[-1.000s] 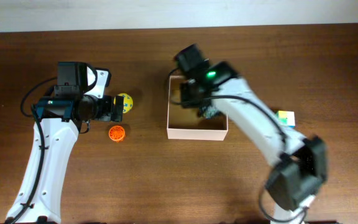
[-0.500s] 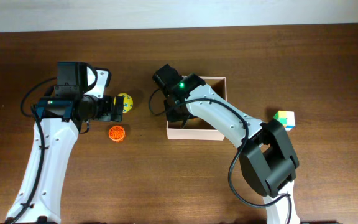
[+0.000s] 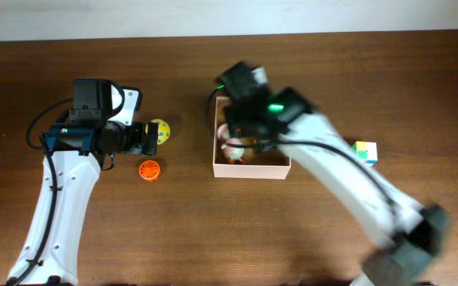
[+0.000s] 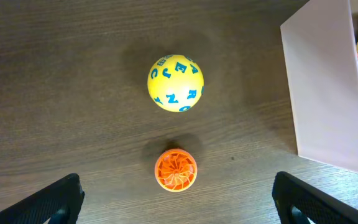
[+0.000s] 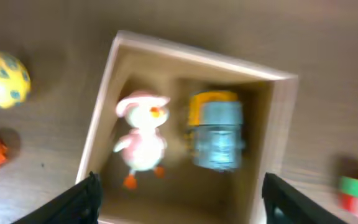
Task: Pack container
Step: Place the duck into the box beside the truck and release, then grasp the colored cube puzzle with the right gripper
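The container (image 3: 249,169) is a square box with white walls and a tan inside, right of the table's centre. In the right wrist view the container (image 5: 107,106) holds a white and pink duck toy (image 5: 143,134) and a blue and yellow toy (image 5: 216,130). My right gripper (image 5: 182,198) hangs open above the box with nothing between its fingers. My left gripper (image 4: 176,200) is open wide well above the table, near an orange disc toy (image 4: 176,169). A yellow ball (image 4: 175,82) with blue letters lies just beyond the disc.
A multicoloured cube (image 3: 365,152) sits on the table right of the box. The yellow ball (image 3: 159,129) and the orange disc (image 3: 149,170) lie left of the box, close to my left gripper (image 3: 149,137). The container's white wall (image 4: 325,87) stands at the right of the left wrist view.
My right gripper has gone from shut to open over the container while its arm rose. The duck toy now lies in the box. The left arm has not moved.
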